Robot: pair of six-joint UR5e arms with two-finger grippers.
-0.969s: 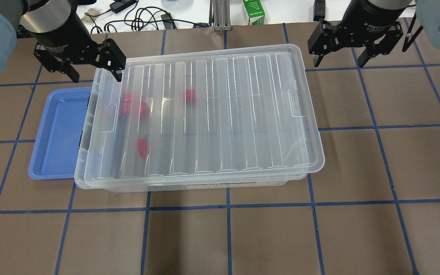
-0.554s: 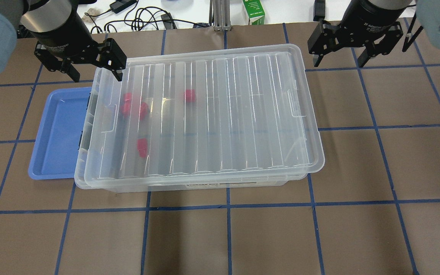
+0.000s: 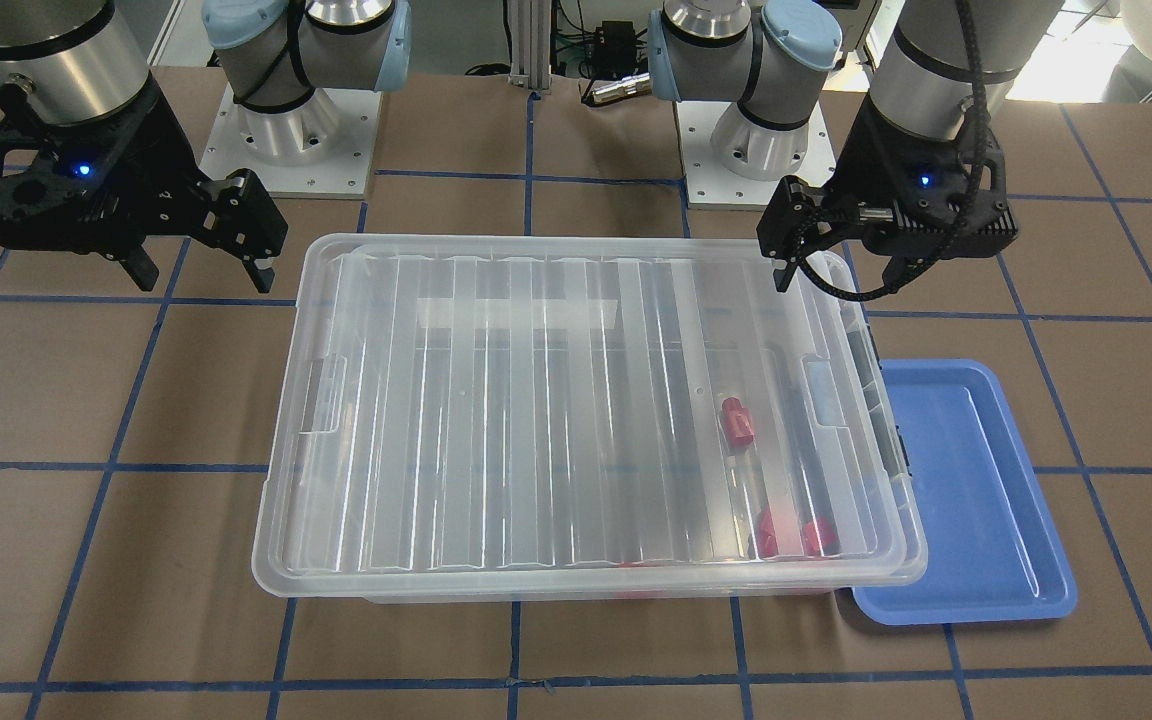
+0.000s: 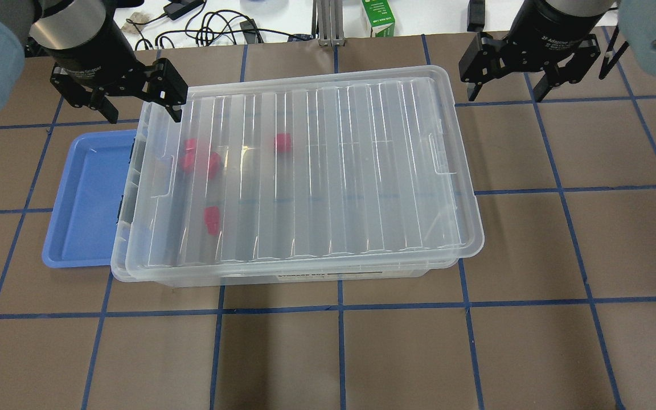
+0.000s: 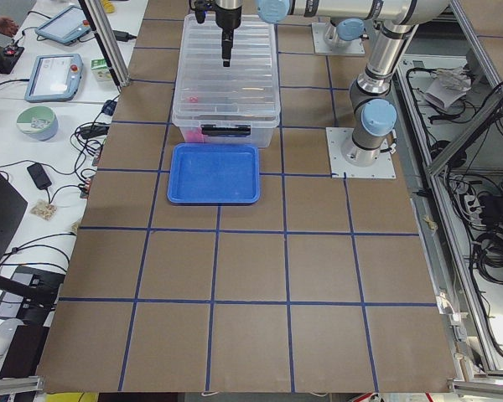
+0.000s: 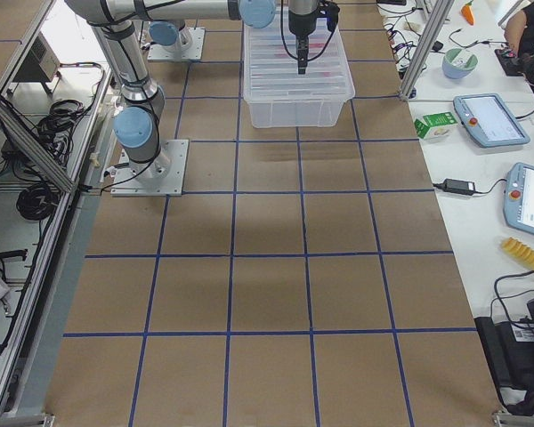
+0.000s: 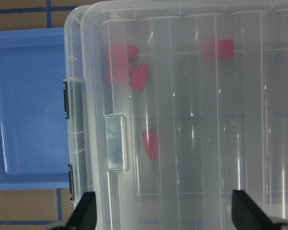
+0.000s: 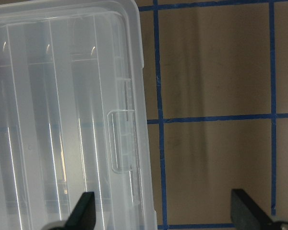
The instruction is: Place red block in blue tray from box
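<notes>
The clear box (image 4: 299,171) stands mid-table with its ribbed lid on. Inside it, seen through the lid, a lone red block (image 4: 212,220) (image 3: 737,422) (image 7: 150,144) lies apart from three bunched red blocks (image 4: 197,159). Another single red block (image 4: 283,142) lies further in. The blue tray (image 4: 80,199) (image 3: 966,500) is empty and butts against the box's end, partly under its rim. My left gripper (image 4: 141,109) (image 3: 836,270) (image 7: 165,215) is open and empty, above the box's tray-side end. My right gripper (image 4: 504,90) (image 3: 204,272) (image 8: 164,215) is open and empty, above the box's other end.
The brown table (image 4: 396,353) has a blue tape grid. A green carton (image 4: 377,17) and cables (image 4: 220,25) lie beyond the table's edge. Tablets (image 6: 489,117) sit on a side bench. The robot bases (image 3: 296,120) stand behind the box.
The right arm has shifted very slightly. The box, blocks, tray and left gripper have not moved.
</notes>
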